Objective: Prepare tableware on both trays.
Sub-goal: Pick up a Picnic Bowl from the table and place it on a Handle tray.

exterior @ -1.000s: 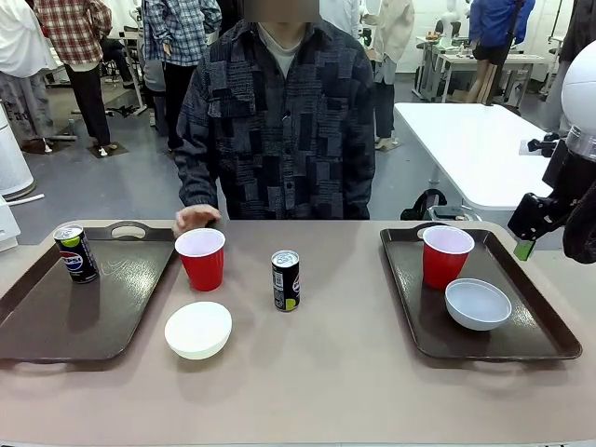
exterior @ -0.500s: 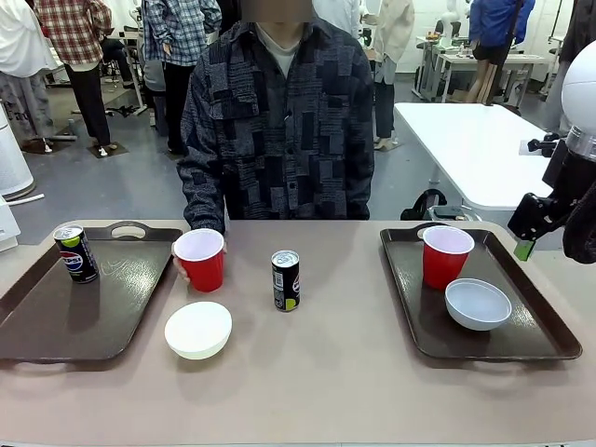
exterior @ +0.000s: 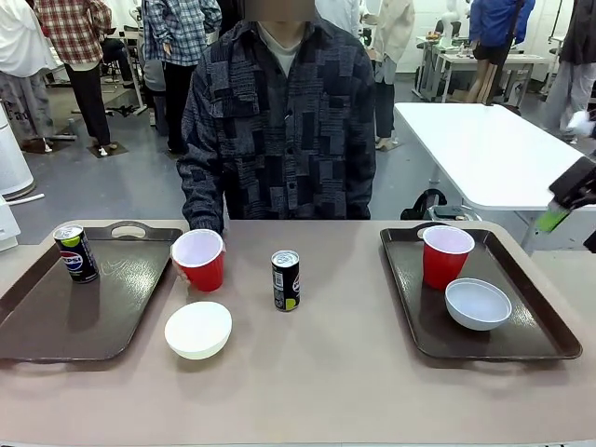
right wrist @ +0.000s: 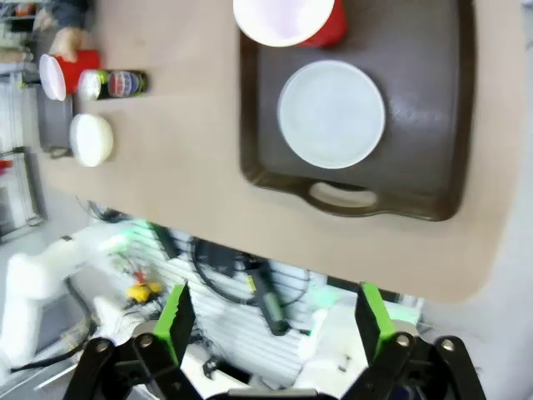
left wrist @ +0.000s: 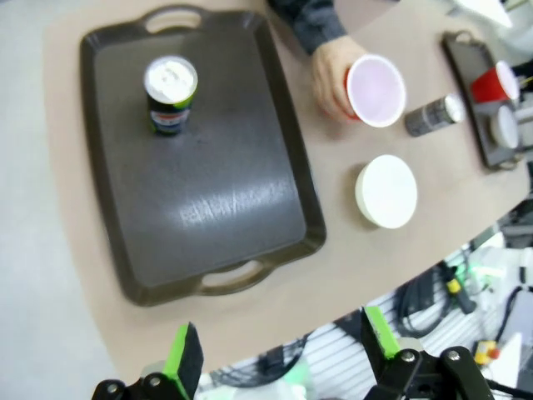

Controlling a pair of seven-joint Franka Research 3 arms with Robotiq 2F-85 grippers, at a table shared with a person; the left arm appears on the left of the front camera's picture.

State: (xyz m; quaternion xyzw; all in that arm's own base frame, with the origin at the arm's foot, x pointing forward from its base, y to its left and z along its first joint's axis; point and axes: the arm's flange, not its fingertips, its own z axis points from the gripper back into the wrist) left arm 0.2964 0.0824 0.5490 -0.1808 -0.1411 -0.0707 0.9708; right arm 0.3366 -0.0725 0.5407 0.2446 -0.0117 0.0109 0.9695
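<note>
On the left tray [exterior: 56,326] a Pepsi can [exterior: 74,252] stands near the far end. Beside that tray, a person's hand [left wrist: 331,71] holds a red cup [exterior: 198,259], tipped slightly, on the bare table. A white bowl [exterior: 197,329] and a second dark can [exterior: 285,279] also stand on the table. The right tray [exterior: 419,317] carries a red cup [exterior: 446,255] and a white bowl [exterior: 478,304]. My left gripper [left wrist: 281,350] hangs open high above the left tray's [left wrist: 200,192] near end. My right gripper [right wrist: 273,321] is open, high over the right tray's [right wrist: 350,200] near handle, and shows at the right edge [exterior: 559,209].
The person stands at the far side, behind the table's middle. A white table [exterior: 475,149] stands beyond the right tray. Other people stand farther back. Bare tabletop lies between the two trays and along the near edge.
The person's hand has closed on the left red cup and tipped it. My right arm has risen and drawn back to the right. The left gripper has turned somewhat, staying about in place.
</note>
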